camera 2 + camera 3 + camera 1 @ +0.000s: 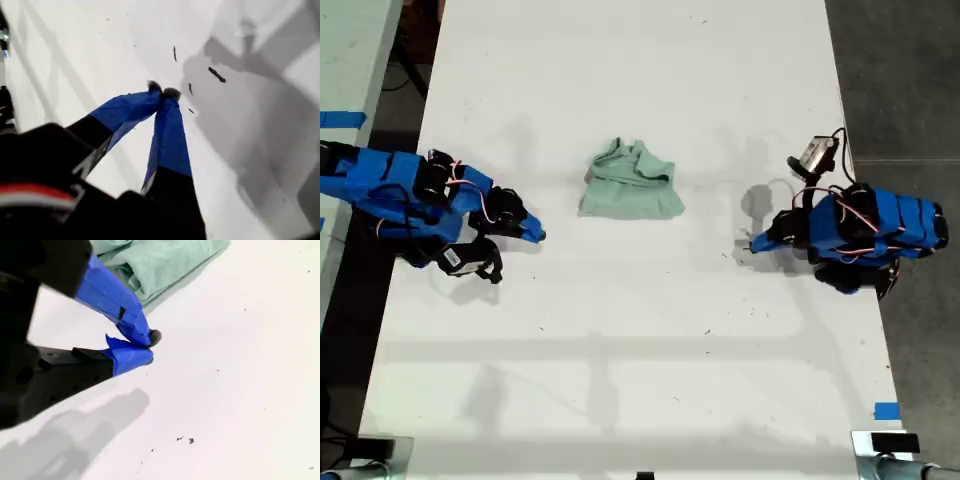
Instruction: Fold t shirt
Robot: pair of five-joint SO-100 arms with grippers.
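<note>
The t shirt (631,182) is a small pale mint-green bundle, folded and wrinkled, lying in the middle of the white table (640,350). My second gripper (538,234) is at the exterior view's left, low over the table and a short way from the shirt's near corner. In the second wrist view its blue-taped fingertips meet (149,347), shut on nothing, with the shirt (155,265) just beyond them. My first gripper (753,243) is at the exterior view's right, farther from the shirt. Its tips touch (163,92), shut and empty, over bare table with small dark specks.
Dark floor runs along the table's edge at the exterior view's right, where a blue tape mark (886,410) sits near the front corner. A second pale surface with blue tape (340,118) stands at the exterior view's left. Grey arm shadows lie on the table.
</note>
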